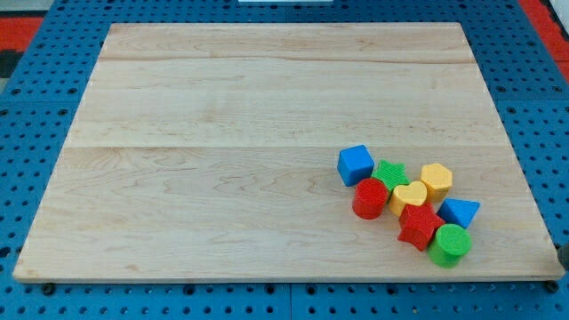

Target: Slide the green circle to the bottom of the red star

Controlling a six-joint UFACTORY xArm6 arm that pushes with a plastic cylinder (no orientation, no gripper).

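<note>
The green circle [451,244] sits near the board's bottom right, touching the lower right side of the red star [420,225]. Both belong to a tight cluster of blocks. A red cylinder [370,197] stands to the star's upper left. A yellow heart [408,196] lies just above the star. A blue triangle [460,212] lies to the star's right, above the green circle. My tip just shows at the right edge of the view.
A blue cube [355,164], a green star [390,172] and a yellow hexagon [436,180] form the cluster's upper row. The wooden board [222,133] lies on a blue pegboard [27,133]. The board's right edge [524,178] runs close to the cluster.
</note>
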